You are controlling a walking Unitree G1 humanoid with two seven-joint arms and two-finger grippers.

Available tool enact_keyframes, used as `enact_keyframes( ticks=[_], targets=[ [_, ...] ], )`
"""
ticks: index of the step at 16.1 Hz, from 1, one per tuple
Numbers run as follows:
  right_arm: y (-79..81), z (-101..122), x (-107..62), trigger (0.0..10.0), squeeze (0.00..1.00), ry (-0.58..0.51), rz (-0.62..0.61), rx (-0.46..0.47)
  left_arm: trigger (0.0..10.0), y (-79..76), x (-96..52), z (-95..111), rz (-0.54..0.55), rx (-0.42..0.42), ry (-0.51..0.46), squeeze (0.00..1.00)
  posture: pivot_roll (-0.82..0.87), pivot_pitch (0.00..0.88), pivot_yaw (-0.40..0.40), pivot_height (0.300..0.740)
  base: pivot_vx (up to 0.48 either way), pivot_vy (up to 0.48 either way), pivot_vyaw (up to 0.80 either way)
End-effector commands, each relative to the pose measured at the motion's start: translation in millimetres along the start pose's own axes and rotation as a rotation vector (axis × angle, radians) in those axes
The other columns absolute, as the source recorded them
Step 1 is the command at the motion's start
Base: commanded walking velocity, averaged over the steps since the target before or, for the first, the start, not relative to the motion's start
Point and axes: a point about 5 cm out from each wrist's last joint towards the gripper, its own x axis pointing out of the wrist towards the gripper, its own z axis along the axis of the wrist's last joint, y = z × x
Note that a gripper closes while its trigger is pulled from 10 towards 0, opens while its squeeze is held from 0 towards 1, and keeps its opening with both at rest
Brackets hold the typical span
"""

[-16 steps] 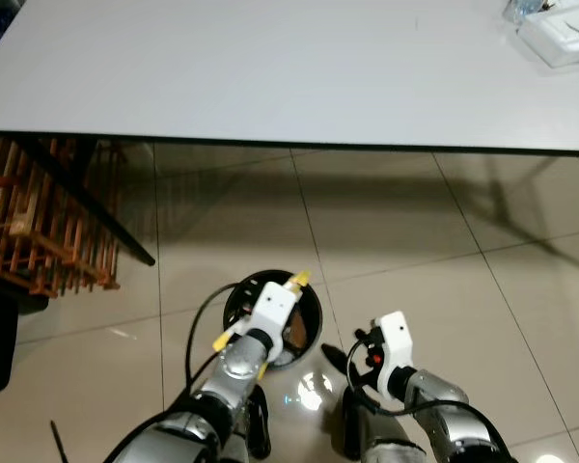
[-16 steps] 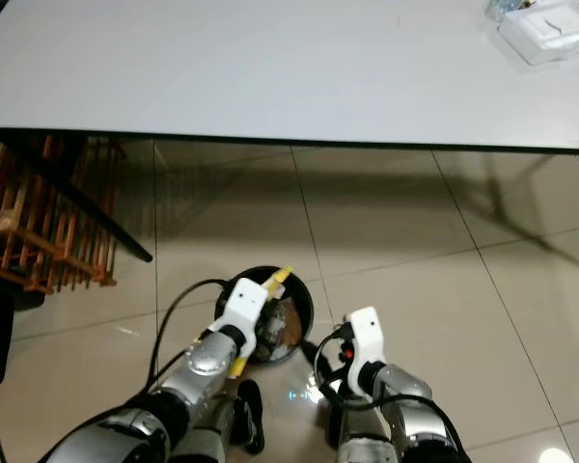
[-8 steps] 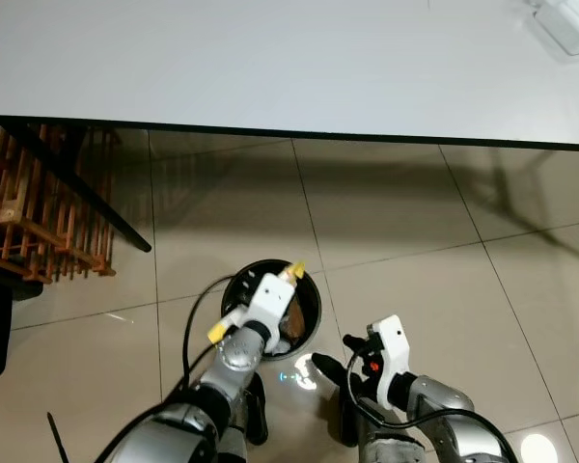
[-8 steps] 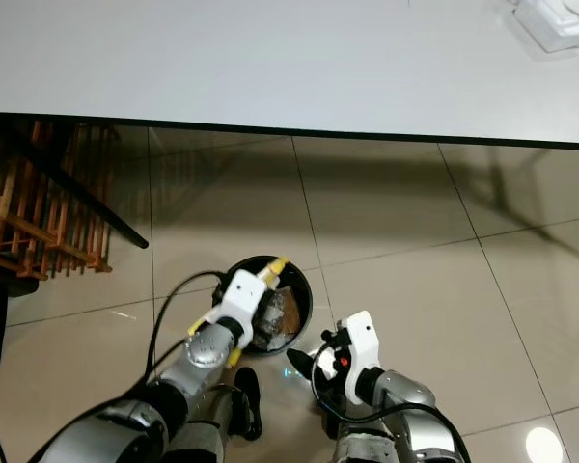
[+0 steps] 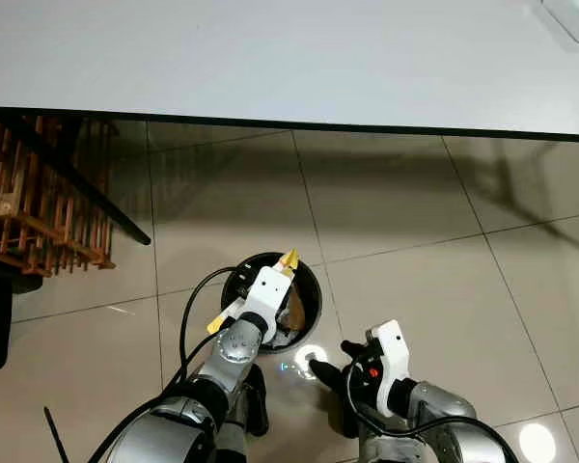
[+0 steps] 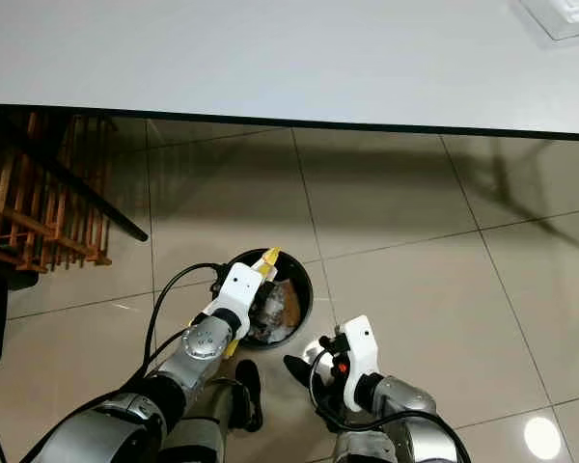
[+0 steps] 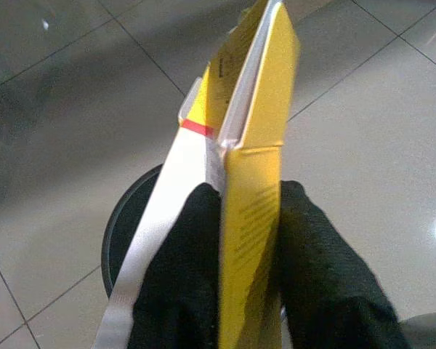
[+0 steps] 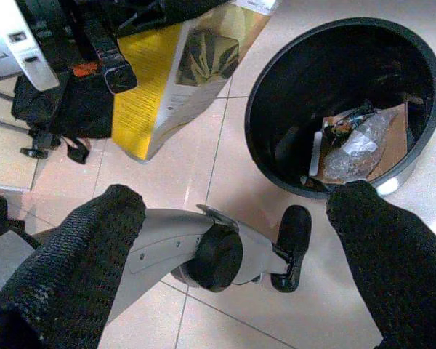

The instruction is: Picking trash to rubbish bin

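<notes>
Left pincer [image 7: 240, 240] grips carton [image 7: 251, 145] above bin [image 5: 309, 289].

Head eyes look down; wrists share bin [image 8: 338, 102].

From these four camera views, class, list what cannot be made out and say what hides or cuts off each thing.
1. Yellow carton: its lower end, left wrist view, cut off by the frame's bottom edge.
2. Bin: its bottom, right wrist view, covered by the trash inside.
3. White object on the table: left eye view, cut off by the frame's corner.
4. Carton print: too small in the eye views.
</notes>
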Motion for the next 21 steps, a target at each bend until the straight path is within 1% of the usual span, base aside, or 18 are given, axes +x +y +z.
enact_keyframes(
  ticks=[1,6,7,8,13,16,18,20,21],
  targets=[
    [1.9,-10.2,-4.0,10.0,0.00,0.027,-0.007,0.030,10.0,-3.7,-4.0,-10.4,-0.008,-0.006,0.036,1.00,-0.05,0.405,0.048,0.740,0.000,0.000,0.00],
    [2.8,-17.9,-6.6,10.0,0.00,0.067,-0.010,0.018,10.0,-3.9,-3.5,-9.1,-0.005,0.001,0.031,1.00,-0.05,0.406,0.048,0.740,0.000,0.000,0.00],
    [2.6,-18.4,-6.5,10.0,0.00,0.070,-0.012,0.017,10.0,-3.7,-3.4,-9.1,-0.002,0.009,0.031,0.85,-0.05,0.406,0.048,0.740,0.000,0.000,0.00],
    [1.9,-18.8,-6.4,10.0,0.00,0.074,-0.019,0.010,10.0,-3.5,-3.4,-9.2,0.001,0.020,0.033,0.00,-0.05,0.405,0.047,0.740,0.000,0.000,0.00],
    [-0.1,-18.1,-3.6,10.0,0.00,0.084,-0.027,-0.003,10.0,0.1,-4.8,-12.3,0.019,0.025,0.046,0.00,-0.04,0.395,0.051,0.740,0.000,0.000,0.00],
    [-0.7,-15.7,-0.3,10.0,0.00,0.077,-0.027,-0.009,10.0,5.6,-7.4,-16.2,0.038,0.018,0.049,0.00,-0.02,0.382,0.057,0.740,0.000,0.000,0.00],
    [-3.2,-14.1,5.0,10.0,0.00,0.074,-0.041,-0.016,10.0,15.8,-12.3,-21.6,0.063,0.028,0.043,0.00,-0.01,0.364,0.071,0.740,0.000,0.000,0.00],
    [-5.4,-12.8,6.4,10.0,0.00,0.067,-0.059,-0.021,10.0,21.0,-13.9,-22.0,0.082,0.028,0.032,0.00,-0.01,0.361,0.074,0.740,0.000,0.000,0.00],
    [-13.9,-8.9,8.8,10.0,0.00,0.055,-0.142,-0.038,10.0,28.3,-17.5,-24.7,0.111,0.029,0.022,0.00,0.00,0.346,0.083,0.740,0.000,0.000,0.00]
  ],
)
